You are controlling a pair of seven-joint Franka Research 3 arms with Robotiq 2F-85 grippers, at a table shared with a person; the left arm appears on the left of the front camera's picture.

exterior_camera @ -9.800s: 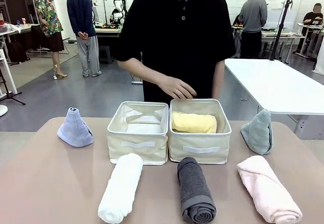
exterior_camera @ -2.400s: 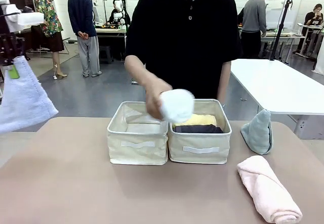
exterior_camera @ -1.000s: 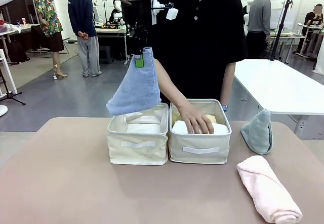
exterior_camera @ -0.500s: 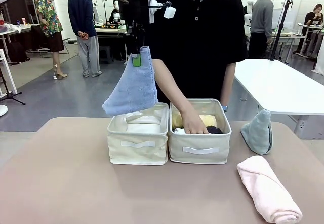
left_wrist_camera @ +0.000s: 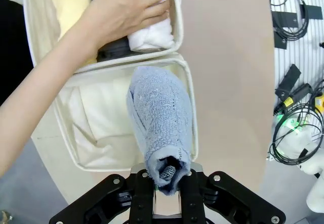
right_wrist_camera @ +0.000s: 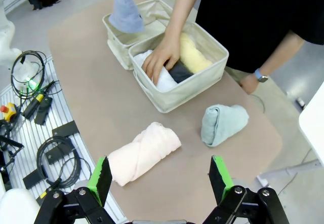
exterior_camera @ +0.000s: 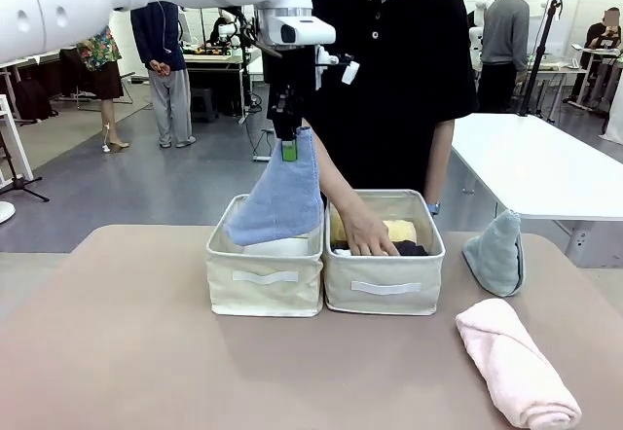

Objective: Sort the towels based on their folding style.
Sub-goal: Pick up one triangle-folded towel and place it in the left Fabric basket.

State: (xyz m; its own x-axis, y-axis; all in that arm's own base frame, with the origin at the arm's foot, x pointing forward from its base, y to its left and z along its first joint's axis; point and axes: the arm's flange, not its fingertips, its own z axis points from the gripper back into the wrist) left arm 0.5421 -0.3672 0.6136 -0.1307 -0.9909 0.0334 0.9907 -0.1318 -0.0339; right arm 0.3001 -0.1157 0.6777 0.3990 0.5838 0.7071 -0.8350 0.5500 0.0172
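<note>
Now the left jaws pinch the light blue cone towel [exterior_camera: 284, 201] by its tip, so it hangs shaped above the left bin [exterior_camera: 263, 292], at nine o'clock of the right bin [exterior_camera: 385, 296]; the right jaws stand wide, empty.

Nubbly terry towels [exterior_camera: 284, 197], matt fabric bins [exterior_camera: 265, 279]

A light blue towel [exterior_camera: 284, 201], pink towel [exterior_camera: 516, 372], cream bins [exterior_camera: 263, 294] (possibly ivory).
</note>
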